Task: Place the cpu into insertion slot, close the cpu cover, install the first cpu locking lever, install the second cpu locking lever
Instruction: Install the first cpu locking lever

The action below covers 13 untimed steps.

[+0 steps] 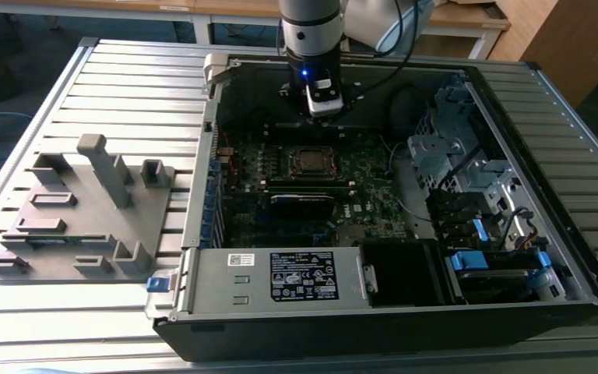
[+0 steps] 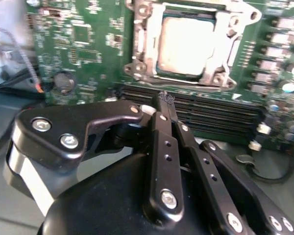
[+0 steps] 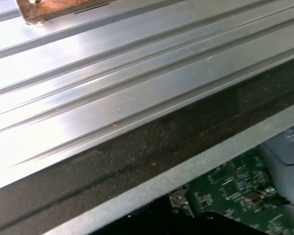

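Observation:
The cpu (image 2: 188, 41), a dull silver square, lies in the insertion slot (image 1: 307, 160) on the green board. The silvery cpu cover (image 2: 142, 46) lies flat as a frame around the chip. Whether the locking levers are latched I cannot tell. My gripper (image 2: 164, 100) hovers above the board a short way from the socket, over the dark memory slots (image 2: 210, 115). Its black fingers (image 2: 159, 142) meet at the tips, shut with nothing between them. In the exterior view the gripper (image 1: 323, 109) hangs just behind the socket, inside the open computer case.
The case walls (image 1: 205, 156) ring the board. Metal drive cages (image 1: 455, 156) stand at the exterior view's right, and a power supply box (image 1: 278, 276) sits at the front. A grey fixture with pegs (image 1: 81, 210) rests on the slatted aluminium table (image 3: 112, 73).

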Each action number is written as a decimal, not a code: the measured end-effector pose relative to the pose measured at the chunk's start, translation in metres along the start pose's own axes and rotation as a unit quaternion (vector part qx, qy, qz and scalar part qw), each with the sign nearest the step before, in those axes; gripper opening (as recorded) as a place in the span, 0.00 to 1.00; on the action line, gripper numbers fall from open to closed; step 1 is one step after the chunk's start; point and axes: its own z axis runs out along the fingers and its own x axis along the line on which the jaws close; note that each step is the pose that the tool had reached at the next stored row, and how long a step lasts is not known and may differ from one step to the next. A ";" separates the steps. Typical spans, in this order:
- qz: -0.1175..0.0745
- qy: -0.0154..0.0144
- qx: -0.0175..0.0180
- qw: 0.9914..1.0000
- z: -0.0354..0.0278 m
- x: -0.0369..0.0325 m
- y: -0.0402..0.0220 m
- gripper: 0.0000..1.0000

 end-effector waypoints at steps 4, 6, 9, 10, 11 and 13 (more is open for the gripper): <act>0.001 0.030 0.014 0.999 0.0008 -0.0010 0.0004 0.11; 0.002 0.046 0.021 0.999 0.0012 -0.0014 0.0006 0.11; 0.003 0.070 0.032 0.997 0.0018 -0.0020 0.0008 0.11; 0.003 0.075 0.034 0.997 0.0019 -0.0021 0.0009 0.11; 0.003 0.076 0.035 0.997 0.0018 -0.0020 0.0008 0.11; 0.003 0.076 0.035 0.996 0.0018 -0.0020 0.0008 0.11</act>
